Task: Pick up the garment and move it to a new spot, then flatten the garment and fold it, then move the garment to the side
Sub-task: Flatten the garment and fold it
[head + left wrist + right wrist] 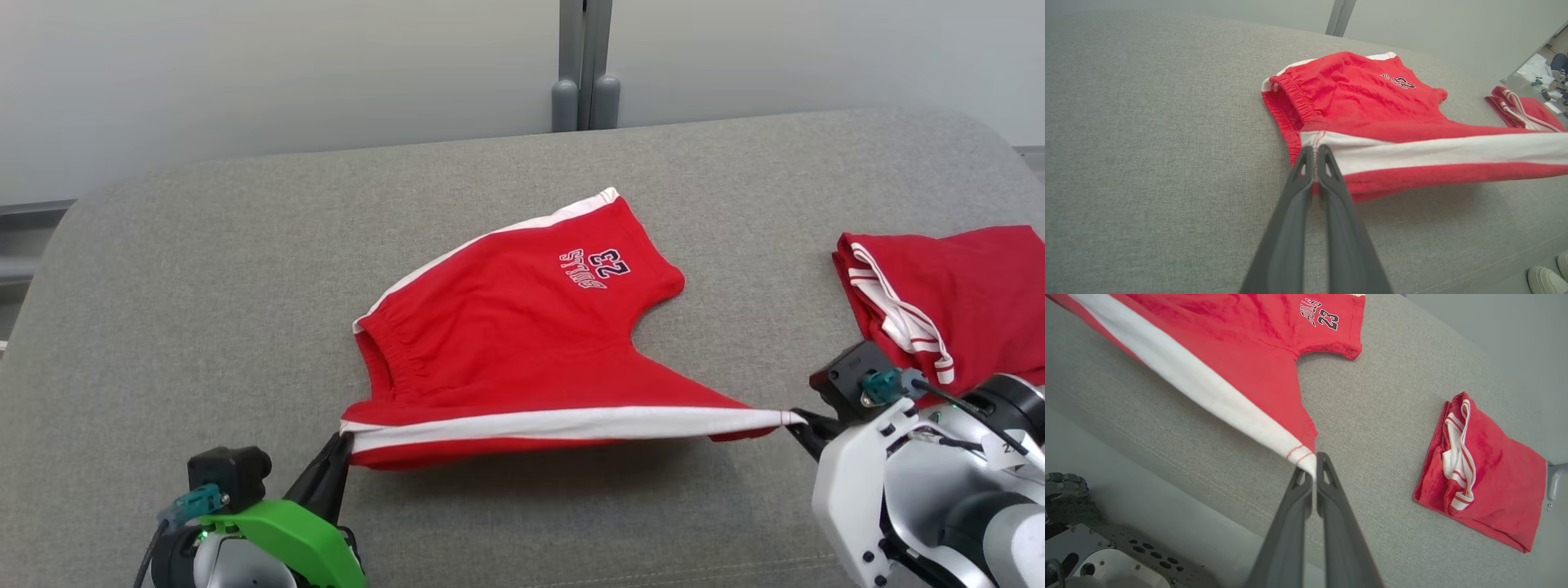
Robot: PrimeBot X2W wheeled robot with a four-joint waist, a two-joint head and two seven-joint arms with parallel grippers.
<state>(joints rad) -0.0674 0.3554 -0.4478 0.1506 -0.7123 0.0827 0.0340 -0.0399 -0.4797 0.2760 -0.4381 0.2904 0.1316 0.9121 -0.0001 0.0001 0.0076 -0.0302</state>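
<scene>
While the left gripper (344,445) and right gripper (797,423) each pinch a corner of the shorts (522,327), carry both ahead evenly, edge taut.

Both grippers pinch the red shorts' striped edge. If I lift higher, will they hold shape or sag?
Probably sag: the red shorts are taut only between the left gripper and right gripper; the rest drapes onto the grey cushion. Likely light, since fingertip pinches carry that edge. Those pinches might slip.
</scene>
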